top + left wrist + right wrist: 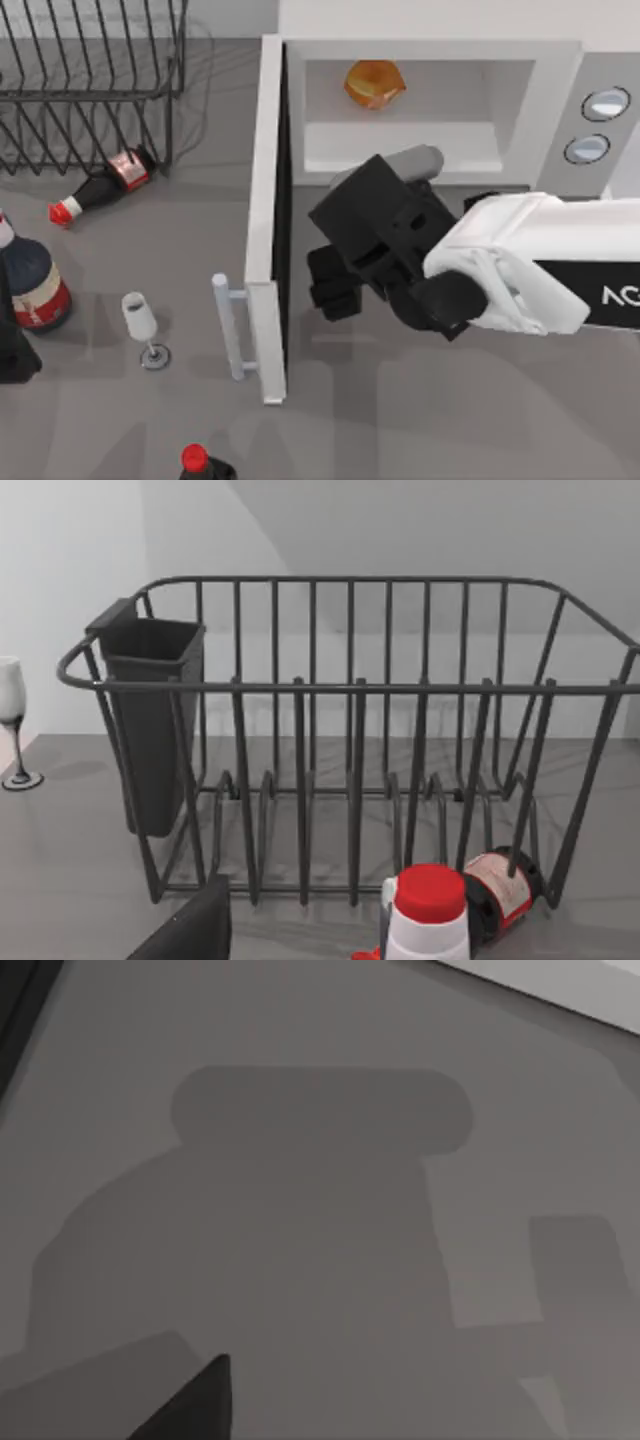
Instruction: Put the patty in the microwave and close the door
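My right gripper (345, 280), finger state untellable, could clip the open white door (268, 220); orange-brown patty (374, 83) sits inside.

You're looking at a wire rack (90, 80) standing by a lying bottle (100, 185), wine glass (140, 320) standing upright, an upright bottle (30, 280) sitting nearby.

Inside the microwave (440, 100), at the cavity's back: the patty (374, 83). Swung open at the cavity's left: the door (267, 210). Just before the opening, above the worktop (130, 400): the right hand (335, 285). Far left: a dish rack (90, 80), fallen bottle (100, 187) beside, wine glass (140, 322) nearer.
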`<state>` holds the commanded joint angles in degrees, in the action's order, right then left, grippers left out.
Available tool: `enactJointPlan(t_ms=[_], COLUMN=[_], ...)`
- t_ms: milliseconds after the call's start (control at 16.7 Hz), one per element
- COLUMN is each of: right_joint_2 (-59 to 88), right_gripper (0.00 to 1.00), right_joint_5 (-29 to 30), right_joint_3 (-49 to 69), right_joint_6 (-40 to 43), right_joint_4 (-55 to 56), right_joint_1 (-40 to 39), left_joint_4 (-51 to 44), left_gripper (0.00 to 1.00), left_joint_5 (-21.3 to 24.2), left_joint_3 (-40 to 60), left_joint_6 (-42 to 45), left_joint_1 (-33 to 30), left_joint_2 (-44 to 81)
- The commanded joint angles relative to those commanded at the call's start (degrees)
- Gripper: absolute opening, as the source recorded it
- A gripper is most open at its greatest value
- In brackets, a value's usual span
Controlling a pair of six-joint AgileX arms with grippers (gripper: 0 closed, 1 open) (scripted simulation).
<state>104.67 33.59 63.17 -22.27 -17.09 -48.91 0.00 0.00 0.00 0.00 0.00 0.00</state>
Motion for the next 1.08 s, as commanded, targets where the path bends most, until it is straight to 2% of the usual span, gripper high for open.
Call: enactJointPlan(t_ms=[660, 840, 1080], right_joint_2=[-3.2, -7.6, -20.3], right_gripper=[1.0, 1.0, 1.0], right_joint_5=[0.6, -1.6, -6.3], right_joint_3=[2.9, -0.5, -9.3], right_joint_6=[0.1, 1.4, 4.2], right_joint_4=[2.0, 2.8, 5.1], right_joint_1=[0.0, 3.0, 9.8], left_joint_4=[0.0, 0.0, 0.0], left_gripper=[1.0, 1.0, 1.0], left_joint_5=[0.0, 0.0, 0.0], left_joint_3=[0.0, 0.0, 0.0], left_joint_6=[0.0, 0.0, 0.0], left_joint_1=[0.0, 0.0, 0.0], left_joint_2=[0.0, 0.0, 0.0])
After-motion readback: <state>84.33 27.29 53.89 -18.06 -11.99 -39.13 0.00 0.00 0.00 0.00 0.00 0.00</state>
